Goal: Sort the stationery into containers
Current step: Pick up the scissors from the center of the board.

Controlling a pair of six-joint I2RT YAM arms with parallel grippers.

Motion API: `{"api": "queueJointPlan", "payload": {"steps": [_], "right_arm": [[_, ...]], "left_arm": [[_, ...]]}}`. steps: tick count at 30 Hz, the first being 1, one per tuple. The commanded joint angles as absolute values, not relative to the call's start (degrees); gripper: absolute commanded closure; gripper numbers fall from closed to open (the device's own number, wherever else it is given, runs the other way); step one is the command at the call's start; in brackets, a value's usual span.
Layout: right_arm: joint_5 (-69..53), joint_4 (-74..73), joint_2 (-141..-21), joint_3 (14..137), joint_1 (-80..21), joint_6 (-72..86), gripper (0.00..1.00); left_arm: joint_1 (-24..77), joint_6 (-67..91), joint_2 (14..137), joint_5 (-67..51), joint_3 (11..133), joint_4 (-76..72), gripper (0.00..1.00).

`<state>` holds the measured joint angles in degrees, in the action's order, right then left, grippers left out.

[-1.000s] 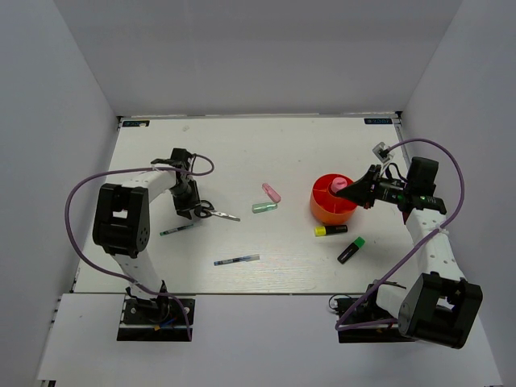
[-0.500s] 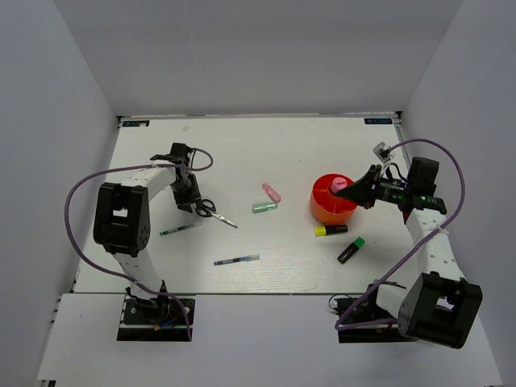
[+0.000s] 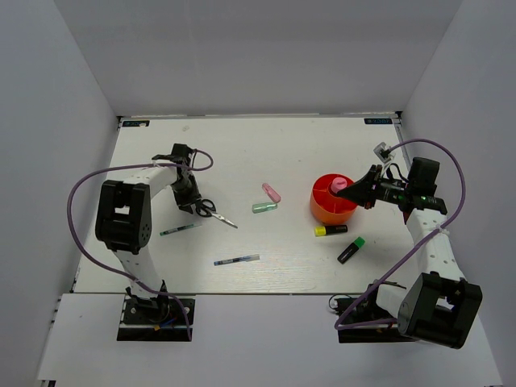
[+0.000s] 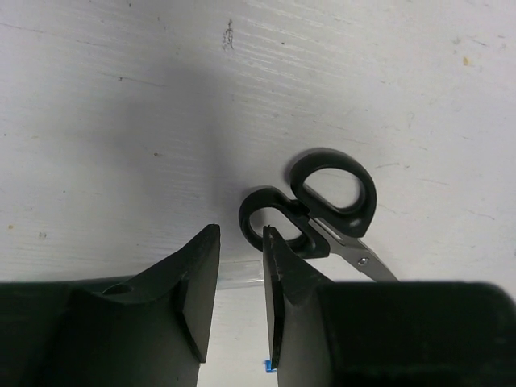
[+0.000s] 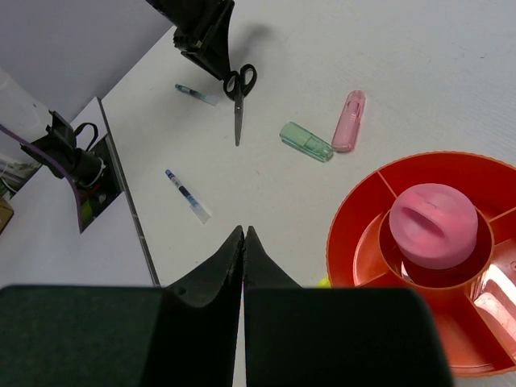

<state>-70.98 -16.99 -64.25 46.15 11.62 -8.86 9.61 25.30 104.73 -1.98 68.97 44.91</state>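
The black-handled scissors point(image 3: 213, 213) lie flat on the table at the left. My left gripper point(image 3: 190, 201) is low beside their handles. In the left wrist view the gripper point(image 4: 242, 235) is slightly open with nothing between the jaws, and one fingertip point(image 4: 272, 242) overlaps a handle loop of the scissors point(image 4: 330, 201). The orange-red cup point(image 3: 322, 211) holds the fat pink tube point(image 3: 339, 185) in its centre. My right gripper point(image 3: 351, 191) is shut and empty, hovering at the cup's right side. In the right wrist view point(image 5: 243, 234) the cup point(image 5: 355, 218) and tube point(image 5: 433, 224) are at the right.
A pink marker point(image 3: 271, 192) and a pale green marker point(image 3: 264, 207) lie mid-table. A yellow marker point(image 3: 330, 230) and a green-black marker point(image 3: 351, 249) lie in front of the cup. A thin pen point(image 3: 176, 230) and a second pen point(image 3: 236, 260) lie nearer the front.
The scissors swung so that their blades point more toward the near edge, and my left gripper shifted slightly back. In the last half second my left gripper still moved slowly. The right arm stayed still.
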Motion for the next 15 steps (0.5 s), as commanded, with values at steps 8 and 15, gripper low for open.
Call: {"api": "queueJointPlan", "payload": {"steps": [8,15], "right_arm": [[-73.12,-17.67,-63.54,46.32,12.30,-9.67,0.98],[-73.65,-17.67,-63.90,46.49,12.66,-9.58,0.98]], "left_arm": [[11.25,27.16,106.96,4.04,69.52,41.84,0.62],[13.27,27.33,107.58,9.05,67.76,39.99,0.62]]}}
